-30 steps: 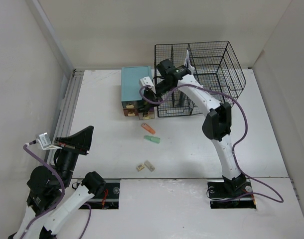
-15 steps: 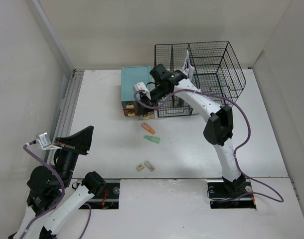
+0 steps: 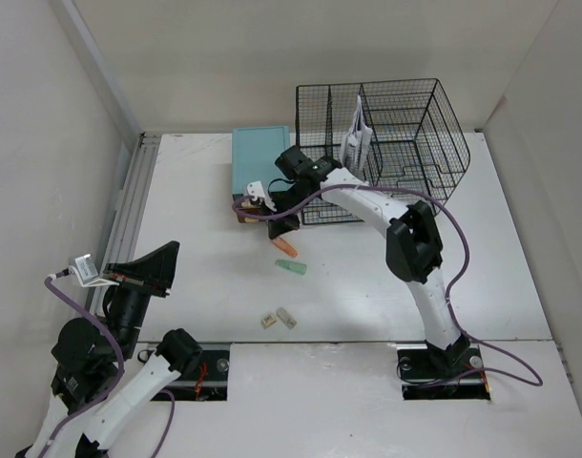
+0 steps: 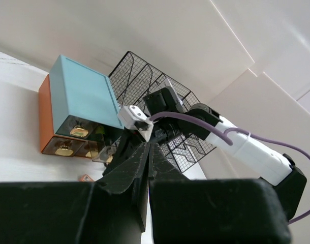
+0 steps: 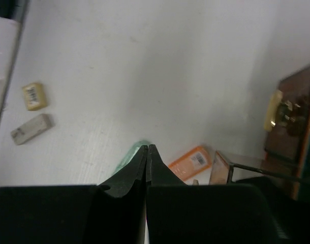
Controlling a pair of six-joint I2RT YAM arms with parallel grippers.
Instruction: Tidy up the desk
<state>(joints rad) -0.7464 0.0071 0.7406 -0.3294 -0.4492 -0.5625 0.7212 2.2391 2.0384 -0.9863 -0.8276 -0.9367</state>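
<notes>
The white desk (image 3: 200, 258) holds an orange eraser (image 3: 284, 246), a green eraser (image 3: 292, 268) and two small beige erasers (image 3: 278, 319). My right gripper (image 3: 282, 224) is shut and empty, low in front of the teal-topped drawer box (image 3: 259, 162), just above the orange eraser. In the right wrist view its shut tips (image 5: 147, 148) hang over the green eraser (image 5: 128, 156), with the orange eraser (image 5: 191, 161) beside it and an open clear drawer (image 5: 219, 168) to the right. My left gripper (image 3: 155, 265) is shut and empty, raised at the near left.
A black wire-mesh file rack (image 3: 396, 143) stands at the back right, beside the drawer box. A grey rail (image 3: 129, 205) runs along the desk's left edge. The left wrist view shows the box (image 4: 84, 94), the rack (image 4: 140, 76) and the right arm (image 4: 246, 147).
My right gripper has pulled back and down from the rack and box top to the front of the drawer box, near the desk. The left arm has not moved.
</notes>
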